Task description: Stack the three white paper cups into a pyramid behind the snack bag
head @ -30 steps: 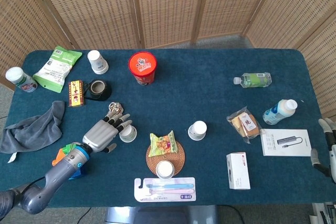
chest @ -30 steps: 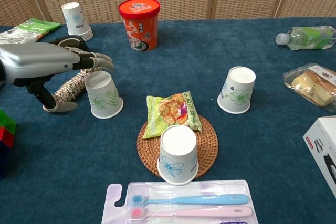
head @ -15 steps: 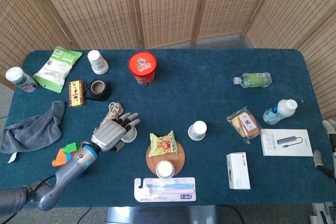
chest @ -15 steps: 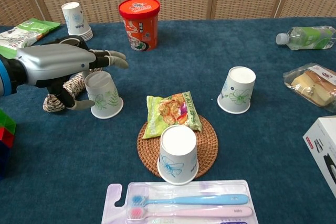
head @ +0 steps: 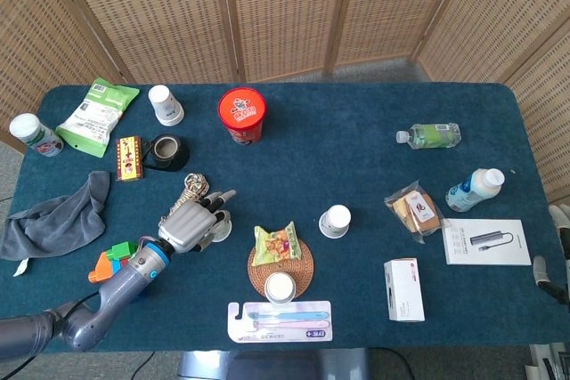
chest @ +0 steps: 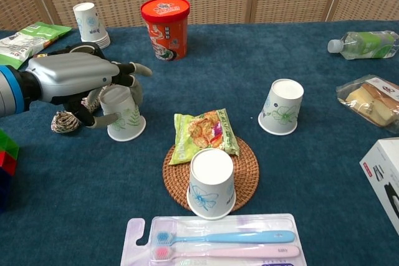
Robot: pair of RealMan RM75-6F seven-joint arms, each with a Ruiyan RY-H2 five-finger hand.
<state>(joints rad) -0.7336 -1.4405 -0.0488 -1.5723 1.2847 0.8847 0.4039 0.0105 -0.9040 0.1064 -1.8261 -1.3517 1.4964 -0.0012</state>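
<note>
Left hand (chest: 75,82) wraps its fingers around an inverted white floral paper cup (chest: 123,116) beside a rope coil (chest: 65,119), left of the snack bag (chest: 204,132) and woven coaster (chest: 246,172), red noodle tub (chest: 165,27) behind; right hand (head: 559,251) barely visible, state unclear.

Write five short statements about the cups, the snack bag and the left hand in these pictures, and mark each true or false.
1. The left hand has its fingers around an upside-down paper cup. True.
2. The snack bag lies partly on the woven coaster. True.
3. Two paper cups are already stacked on each other behind the snack bag. False: the cup on the coaster, the cup at the left hand and the cup to the right each stand alone.
4. The red-lidded tub lies on its side. False: it stands upright.
5. The toothbrush pack lies nearer the camera than the coaster. True.
</note>
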